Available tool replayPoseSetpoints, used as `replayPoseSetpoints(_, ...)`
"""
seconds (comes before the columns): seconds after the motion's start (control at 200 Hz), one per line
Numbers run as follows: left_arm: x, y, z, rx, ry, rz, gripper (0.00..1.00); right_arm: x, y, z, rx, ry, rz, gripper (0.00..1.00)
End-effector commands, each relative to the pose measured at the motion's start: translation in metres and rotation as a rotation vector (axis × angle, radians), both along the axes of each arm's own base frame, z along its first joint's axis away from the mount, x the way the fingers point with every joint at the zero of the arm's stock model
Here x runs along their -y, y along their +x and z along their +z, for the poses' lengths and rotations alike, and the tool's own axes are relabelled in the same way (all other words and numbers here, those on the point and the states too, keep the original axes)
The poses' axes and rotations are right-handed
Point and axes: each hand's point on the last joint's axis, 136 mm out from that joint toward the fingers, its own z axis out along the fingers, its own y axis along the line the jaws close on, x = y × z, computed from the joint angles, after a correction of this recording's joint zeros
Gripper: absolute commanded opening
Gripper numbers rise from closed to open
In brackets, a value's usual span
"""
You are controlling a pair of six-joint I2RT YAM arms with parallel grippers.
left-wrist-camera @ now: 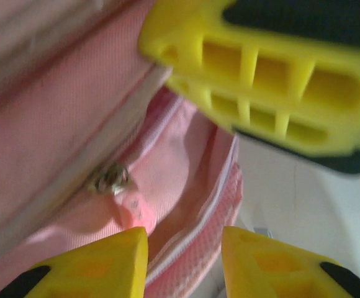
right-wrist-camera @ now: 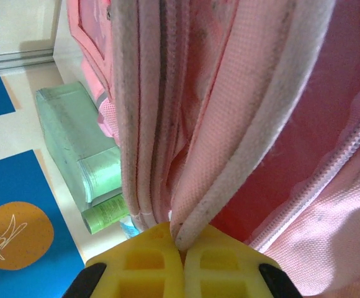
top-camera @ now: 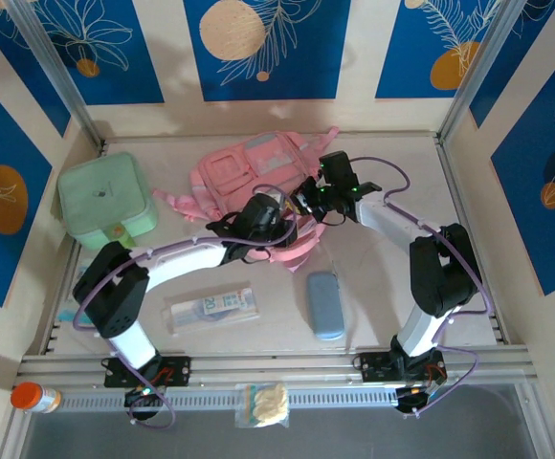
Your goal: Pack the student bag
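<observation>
The bag (top-camera: 244,167) lies on the table (top-camera: 163,158) in the upper middle of the overhead frame, with both arms reaching in to its lower right edge; that is where its mouth seems to be. The right pincer (right-wrist-camera: 183,247) is closed tight on a pale strip of edging (right-wrist-camera: 229,167) at the bottom centre of its own view; the fabric rises out of the jaws in stretched folds, so this grip is probably there to lift one lip and hold the mouth apart. The left pincer (left-wrist-camera: 183,245), at the bottom of its view, has its jaws standing apart with nothing clamped between them; past the tips the zip-lined rim curves away, and a small metal zip pull (left-wrist-camera: 110,180) sits left of centre on the seam; it looks placed to take the other lip or the pull. One yellow finger (left-wrist-camera: 273,81) of the right pincer fills the upper right of that view, so the two work close together on the same opening. A green case (top-camera: 105,199) sits at the left, a blue pouch (top-camera: 325,304) and a clear packet (top-camera: 210,308) lie below centre; judged from this, they wait near the arms as the things to go in, and packing has not yet begun.
</observation>
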Motion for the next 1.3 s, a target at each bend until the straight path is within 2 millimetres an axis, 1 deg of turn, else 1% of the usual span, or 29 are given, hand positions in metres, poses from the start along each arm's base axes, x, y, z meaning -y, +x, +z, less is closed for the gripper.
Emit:
replayPoseSetpoints(0.0, -0.002, 0.013, 0.003, 0.019, 0.035, 0.059, 0.39, -0.018, -0.003, 0.020, 0.020, 0.062, 0.033, 0.00)
replayPoseSetpoints(0.08, -0.010, 0.020, -0.003, 0.012, 0.093, 0.113, 0.40, -0.017, -0.003, 0.017, 0.012, 0.060, 0.020, 0.00)
replayPoseSetpoints(0.195, -0.004, 0.026, -0.006, 0.018, 0.091, 0.116, 0.40, -0.017, -0.005, 0.014, -0.007, 0.066, 0.013, 0.00)
replayPoseSetpoints(0.28, -0.020, 0.029, -0.014, -0.008, 0.158, 0.199, 0.38, -0.016, -0.007, 0.014, -0.017, 0.067, 0.008, 0.00)
replayPoseSetpoints(0.38, -0.026, 0.026, -0.013, 0.018, 0.148, 0.217, 0.37, -0.013, -0.006, 0.013, -0.018, 0.064, -0.002, 0.00)
replayPoseSetpoints(0.53, -0.042, 0.021, -0.020, 0.006, 0.193, 0.269, 0.36, -0.015, -0.005, 0.017, -0.012, 0.070, -0.002, 0.00)
replayPoseSetpoints(0.625, -0.043, 0.021, -0.023, -0.005, 0.212, 0.281, 0.36, -0.017, -0.004, 0.017, -0.012, 0.067, 0.001, 0.00)
replayPoseSetpoints(0.735, -0.040, 0.028, -0.020, 0.009, 0.211, 0.293, 0.36, -0.019, -0.006, 0.017, -0.012, 0.067, 0.004, 0.00)
replayPoseSetpoints(0.815, -0.055, 0.024, -0.022, -0.014, 0.284, 0.356, 0.35, -0.018, -0.007, 0.017, -0.017, 0.064, 0.000, 0.00)
replayPoseSetpoints(0.88, -0.061, 0.021, -0.023, 0.006, 0.285, 0.378, 0.35, -0.016, -0.007, 0.019, -0.008, 0.059, -0.003, 0.00)
replayPoseSetpoints(0.945, -0.056, 0.022, -0.023, 0.025, 0.234, 0.363, 0.36, -0.015, -0.006, 0.019, -0.004, 0.056, -0.006, 0.00)
replayPoseSetpoints(1.0, -0.052, 0.025, -0.021, 0.033, 0.225, 0.355, 0.36, -0.017, -0.006, 0.020, -0.006, 0.059, -0.003, 0.00)
replayPoseSetpoints(1.08, -0.035, 0.031, -0.019, 0.039, 0.219, 0.297, 0.34, -0.019, -0.007, 0.021, -0.003, 0.060, 0.000, 0.00)
replayPoseSetpoints(1.125, -0.031, 0.035, -0.018, 0.035, 0.227, 0.292, 0.34, -0.020, -0.007, 0.020, -0.006, 0.058, 0.002, 0.00)
replayPoseSetpoints(1.155, -0.032, 0.037, -0.019, 0.032, 0.243, 0.302, 0.33, -0.021, -0.008, 0.019, -0.009, 0.058, 0.004, 0.00)
replayPoseSetpoints(1.231, -0.038, 0.041, -0.018, 0.033, 0.261, 0.340, 0.26, -0.022, -0.009, 0.018, -0.012, 0.062, 0.003, 0.00)
replayPoseSetpoints(1.296, -0.038, 0.044, -0.014, 0.050, 0.247, 0.346, 0.22, -0.022, -0.010, 0.017, -0.013, 0.063, 0.005, 0.00)
